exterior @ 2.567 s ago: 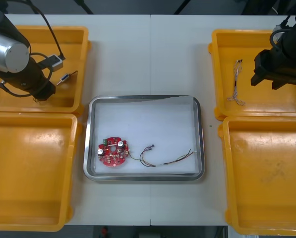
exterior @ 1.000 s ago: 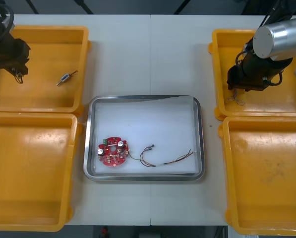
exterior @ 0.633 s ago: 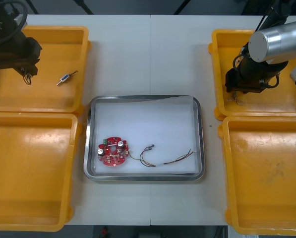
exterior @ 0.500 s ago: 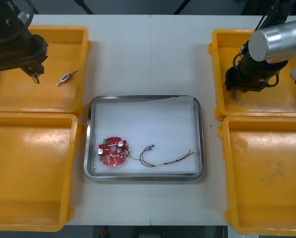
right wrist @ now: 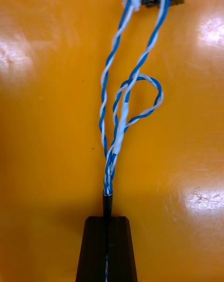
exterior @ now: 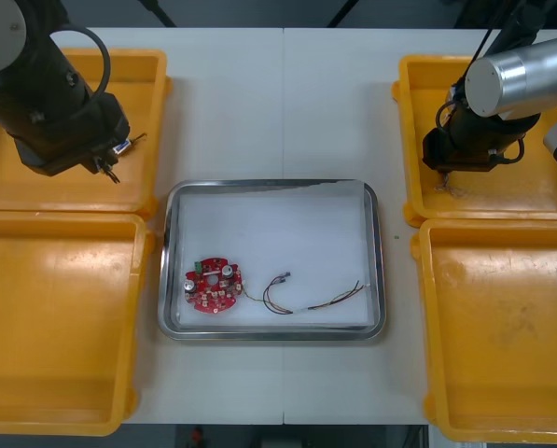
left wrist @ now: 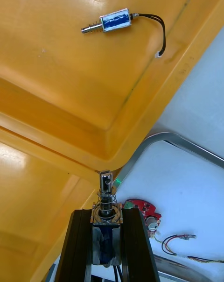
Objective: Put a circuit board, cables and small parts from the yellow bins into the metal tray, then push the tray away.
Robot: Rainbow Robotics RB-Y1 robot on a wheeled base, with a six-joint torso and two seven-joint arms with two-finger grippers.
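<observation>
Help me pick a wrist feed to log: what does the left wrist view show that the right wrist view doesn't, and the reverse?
Left wrist: the left hand with its gripped small metal part, a loose small metal part in the far left yellow bin, and the metal tray holding a red circuit board. Right wrist: the right hand shut on a twisted blue and white cable in the far right yellow bin. Shared: black fingers clamping something, yellow bin beyond.
</observation>
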